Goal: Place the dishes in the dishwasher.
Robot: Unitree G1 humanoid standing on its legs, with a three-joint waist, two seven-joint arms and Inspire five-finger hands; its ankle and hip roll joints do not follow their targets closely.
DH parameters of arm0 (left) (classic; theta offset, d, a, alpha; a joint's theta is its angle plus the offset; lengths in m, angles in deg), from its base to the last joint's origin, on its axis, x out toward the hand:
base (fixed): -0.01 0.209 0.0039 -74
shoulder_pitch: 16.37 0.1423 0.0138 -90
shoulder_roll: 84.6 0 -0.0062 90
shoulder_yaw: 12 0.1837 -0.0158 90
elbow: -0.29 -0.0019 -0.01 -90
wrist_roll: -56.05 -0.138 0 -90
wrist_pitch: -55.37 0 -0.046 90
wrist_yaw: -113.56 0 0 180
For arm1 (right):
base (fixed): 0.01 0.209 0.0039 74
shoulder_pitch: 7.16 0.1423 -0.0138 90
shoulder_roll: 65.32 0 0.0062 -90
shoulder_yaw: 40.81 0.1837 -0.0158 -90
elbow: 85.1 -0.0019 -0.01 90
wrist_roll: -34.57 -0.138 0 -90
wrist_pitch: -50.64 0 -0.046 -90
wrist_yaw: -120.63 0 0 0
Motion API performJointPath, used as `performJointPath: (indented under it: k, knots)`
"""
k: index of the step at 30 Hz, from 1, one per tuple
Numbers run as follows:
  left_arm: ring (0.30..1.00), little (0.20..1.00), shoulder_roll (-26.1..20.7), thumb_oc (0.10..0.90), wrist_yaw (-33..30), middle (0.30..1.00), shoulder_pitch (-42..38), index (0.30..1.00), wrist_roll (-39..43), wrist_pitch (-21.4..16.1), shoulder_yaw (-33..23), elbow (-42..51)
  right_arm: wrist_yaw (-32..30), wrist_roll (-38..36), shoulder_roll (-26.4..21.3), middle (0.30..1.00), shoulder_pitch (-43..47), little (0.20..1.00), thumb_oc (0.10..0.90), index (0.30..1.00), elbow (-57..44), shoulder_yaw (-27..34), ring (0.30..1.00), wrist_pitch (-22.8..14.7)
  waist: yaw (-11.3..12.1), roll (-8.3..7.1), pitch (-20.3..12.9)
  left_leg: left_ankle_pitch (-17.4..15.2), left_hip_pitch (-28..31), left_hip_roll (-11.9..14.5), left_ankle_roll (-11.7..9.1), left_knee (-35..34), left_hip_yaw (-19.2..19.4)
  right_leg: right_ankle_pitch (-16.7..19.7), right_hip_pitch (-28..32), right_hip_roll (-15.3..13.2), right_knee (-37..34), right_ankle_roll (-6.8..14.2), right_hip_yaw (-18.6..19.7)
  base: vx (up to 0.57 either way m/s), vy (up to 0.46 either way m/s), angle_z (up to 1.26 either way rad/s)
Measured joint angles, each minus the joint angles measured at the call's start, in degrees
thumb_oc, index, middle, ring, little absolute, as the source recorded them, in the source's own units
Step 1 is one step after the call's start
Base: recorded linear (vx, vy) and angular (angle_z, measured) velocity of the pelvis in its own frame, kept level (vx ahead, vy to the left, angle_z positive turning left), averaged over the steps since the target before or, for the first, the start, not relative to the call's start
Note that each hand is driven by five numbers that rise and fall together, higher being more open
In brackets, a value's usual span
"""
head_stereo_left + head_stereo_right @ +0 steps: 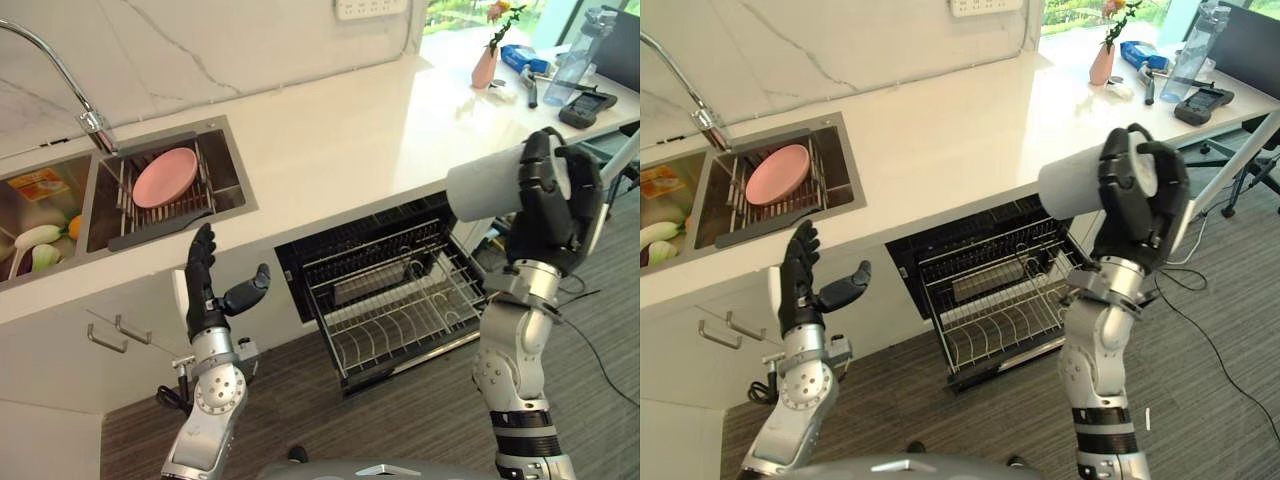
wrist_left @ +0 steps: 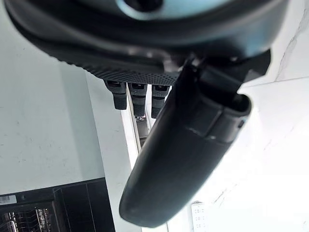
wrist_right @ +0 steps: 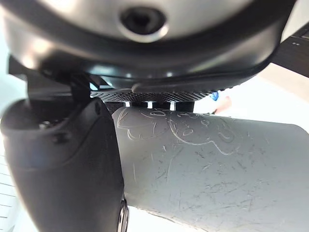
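A grey cup (image 1: pixel 487 183) is being held on its side in the air, above the right end of the pulled-out dishwasher rack (image 1: pixel 400 305) and at the edge of the white counter (image 1: pixel 330 140). It is being gripped by the right hand (image 1: pixel 552 200), with fingers and thumb curled around it. A pink bowl (image 1: pixel 165 177) is being kept on a wire rack in the sink (image 1: pixel 228 160). The left hand (image 1: pixel 208 290) is being held upright below the sink, fingers straight, thumb spread apart, grasping nothing.
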Motion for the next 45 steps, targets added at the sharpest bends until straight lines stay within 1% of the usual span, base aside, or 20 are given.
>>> performJointPath:
  k: [4,6,8,10,12,15,17,21,26,28,31,34,36,37,38,40,41,42,44,45]
  knots:
    - [0.900,0.900,-0.3,0.800,0.0,0.900,0.2,0.900,0.0,0.0,-0.6,-0.5,0.9,2.1,-2.3,0.300,-0.2,0.300,0.400,0.300,2.5,-1.1,0.300,2.4,0.7,-0.37,-0.2,0.0,0.0,0.0,0.0,0.0,-0.1,0.0,0.1,0.0,0.0,0.0,-0.2,0.00,0.000,0.00]
    - [0.900,0.900,-0.4,0.800,0.2,0.900,0.4,0.900,-0.1,0.0,-0.7,-1.1,1.1,2.2,-3.6,0.300,-0.2,0.300,0.400,0.300,5.7,-1.3,0.300,4.8,1.2,-0.87,-0.3,0.0,-0.2,-0.1,0.0,0.0,-0.3,0.0,0.2,0.0,0.0,0.0,-0.5,-0.03,-0.007,0.07]
    - [0.900,0.900,-0.8,0.800,0.7,0.900,0.5,0.900,-0.1,-0.1,-0.7,-1.3,1.2,2.7,-4.1,0.300,-0.2,0.300,0.400,0.300,7.7,-1.2,0.300,5.2,1.5,-1.14,-0.2,0.0,-0.2,-0.1,0.0,0.0,-0.4,0.0,0.2,0.0,0.0,0.0,-0.6,-0.03,-0.006,0.10]
    - [0.900,0.900,-2.0,0.800,1.9,0.900,1.0,0.900,-0.2,-0.1,-0.7,-3.2,1.0,4.3,-6.7,0.300,-0.2,0.300,0.400,0.300,15.8,-1.2,0.300,8.8,2.6,-2.17,-0.1,0.0,-1.0,-0.1,0.0,0.0,-1.6,0.0,0.0,0.0,0.0,0.0,-1.7,-0.07,-0.019,0.20]
    - [0.900,0.900,-2.6,0.800,2.8,0.900,1.6,0.900,-0.2,-0.1,-0.7,-4.7,1.0,5.0,-8.7,0.300,-0.1,0.300,0.400,0.300,22.0,-1.3,0.300,11.2,4.7,-3.04,0.5,0.0,-2.0,-0.2,0.0,0.3,-2.2,0.0,-0.1,0.0,0.0,0.1,-2.5,-0.10,-0.023,0.24]
    - [0.900,0.900,-3.1,0.800,3.4,0.900,2.7,0.900,-0.2,0.1,-0.8,-5.6,0.8,6.6,-9.9,0.300,-0.1,0.300,0.400,0.300,26.2,-1.3,0.300,13.7,6.0,-3.90,1.1,0.5,-3.1,-0.4,-0.1,0.4,-4.0,-0.1,-0.6,0.0,-0.1,0.2,-4.3,-0.07,-0.016,0.27]
    - [0.900,0.900,-4.5,0.800,4.6,0.900,3.1,0.900,-0.2,0.3,-0.7,-7.4,1.1,8.9,-10.4,0.300,0.7,0.300,0.400,0.300,29.3,-1.4,0.300,14.3,8.3,-3.90,3.1,1.2,-4.9,-0.6,0.0,0.4,-5.6,-0.1,-1.6,0.0,-0.1,0.2,-5.7,-0.14,-0.024,0.39]
    - [0.900,0.900,-5.8,0.800,6.3,0.900,2.7,0.900,-0.2,0.2,-0.6,-10.7,1.7,11.1,-10.7,0.300,3.6,0.300,0.400,0.300,35.4,-1.4,0.300,15.3,10.2,-3.41,5.4,2.0,-6.9,-1.0,0.0,0.4,-8.1,-0.1,-2.2,-0.2,-0.1,0.2,-8.2,-0.09,-0.010,0.34]
    - [0.900,0.900,-7.1,0.800,8.8,0.900,0.9,0.900,-0.1,0.1,-0.1,-16.2,3.6,11.1,-12.5,0.300,10.3,0.300,0.400,0.300,45.0,-2.4,0.300,17.5,10.7,-2.38,8.7,3.0,-9.6,-1.9,0.1,0.4,-11.3,-0.1,-3.2,-0.5,-0.1,0.3,-11.3,-0.07,-0.002,0.33]
    - [0.900,0.900,-8.5,0.800,10.2,0.900,-0.1,0.900,-0.1,0.1,1.1,-17.1,4.3,11.4,-14.2,0.300,13.2,0.300,0.400,0.300,48.8,-3.5,0.300,18.9,10.9,-2.16,9.1,3.4,-11.3,-2.0,0.1,0.4,-12.2,-0.1,-4.4,-0.5,-0.1,0.3,-12.2,-0.01,0.014,0.25]
    - [0.900,0.900,-8.7,0.800,12.3,0.900,0.1,0.900,-0.1,0.1,2.1,-17.2,5.6,13.3,-14.4,0.300,14.5,0.300,0.400,0.300,51.5,-3.7,0.300,19.5,11.8,-1.73,9.7,3.5,-11.6,-2.4,0.1,0.3,-12.4,0.0,-4.6,-0.9,0.0,0.4,-12.6,-0.04,0.009,0.06]
    - [0.900,0.900,-8.7,0.800,14.1,0.900,-1.2,0.900,-0.1,-0.2,2.7,-19.1,7.1,13.2,-14.3,0.300,17.4,0.300,0.400,0.300,57.3,-5.5,0.300,20.0,11.9,-1.46,10.0,3.5,-11.8,-2.5,0.1,0.3,-12.5,0.0,-4.7,-0.9,0.0,0.4,-12.8,-0.01,-0.002,0.01]
    - [0.900,0.900,-9.1,0.800,14.4,0.900,-3.2,0.900,-0.1,-1.2,4.3,-23.8,8.5,13.2,-14.2,0.300,18.4,0.300,0.400,0.300,59.7,-6.4,0.300,20.3,11.8,-1.21,10.1,3.5,-11.8,-2.5,0.1,0.4,-12.5,0.0,-4.7,-0.9,0.0,0.4,-12.8,0.00,0.000,0.00]
    - [0.900,0.900,-9.0,0.800,14.6,0.900,-4.8,0.900,-1.0,-2.0,5.3,-28.8,9.1,13.2,-13.7,0.300,18.8,0.300,0.400,0.300,60.5,-6.3,0.300,20.2,11.7,-1.11,10.2,3.5,-11.8,-2.5,0.1,0.3,-12.4,0.0,-4.7,-0.9,-0.1,0.4,-12.8,0.00,0.000,0.00]
    - [0.900,0.900,-9.0,0.800,14.7,0.900,-7.4,0.900,-2.4,-3.1,7.0,-36.7,9.7,13.1,-12.8,0.300,19.6,0.300,0.400,0.300,62.1,-6.2,0.300,20.2,11.4,-1.07,10.2,3.5,-11.6,-2.5,0.1,0.4,-12.4,0.0,-4.6,-0.9,0.0,0.4,-12.7,0.05,0.003,-0.03]
    - [0.900,0.900,-8.3,0.800,15.7,0.900,-9.4,0.900,-3.6,-1.2,8.8,-44.6,11.0,13.1,-12.0,0.300,20.7,0.300,0.400,0.300,63.5,-6.3,0.300,20.4,10.5,-1.37,10.4,3.5,-11.8,-2.4,0.1,0.3,-12.3,0.0,-4.7,-0.9,0.0,0.4,-12.7,0.05,0.007,-0.03]
    - [0.900,0.900,-6.6,0.800,15.0,0.900,-9.6,0.900,-4.3,-2.8,7.8,-51.4,11.3,13.0,-10.7,0.300,22.4,0.300,0.400,0.300,66.0,-6.2,0.300,20.2,9.9,-1.60,10.5,3.5,-11.3,-2.4,0.1,0.1,-12.1,0.0,-4.5,-0.9,-0.1,0.4,-12.5,0.05,0.001,-0.09]
    - [0.900,0.900,-5.3,0.800,15.4,0.900,-10.1,0.900,-4.6,-2.1,7.9,-55.1,11.3,13.0,-10.3,0.300,23.2,0.300,0.400,0.300,67.4,-6.3,0.300,20.5,9.9,-1.90,10.5,3.5,-11.1,-2.4,0.1,0.1,-11.6,0.0,-4.4,-1.0,-0.1,0.4,-12.3,0.06,-0.008,-0.10]
    - [0.900,0.900,-1.9,0.800,15.3,0.900,-10.2,0.900,-4.6,-1.8,3.9,-63.0,12.0,13.0,-9.7,0.300,24.2,0.300,0.400,0.300,68.9,-8.0,0.300,20.6,9.9,-2.58,10.5,3.5,-10.9,-2.3,0.1,0.1,-11.2,0.0,-4.4,-0.9,-0.1,0.4,-11.8,0.04,-0.027,-0.07]
    - [0.900,0.900,-1.9,0.800,15.3,0.900,-10.2,0.900,-4.6,-1.8,3.9,-63.0,12.0,13.0,-9.7,0.300,24.2,0.300,0.400,0.300,68.9,-8.0,0.300,20.6,9.9,-2.58,10.5,3.5,-10.9,-2.3,0.1,0.1,-11.2,0.0,-4.4,-0.9,-0.1,0.4,-11.8,0.04,-0.019,-0.10]
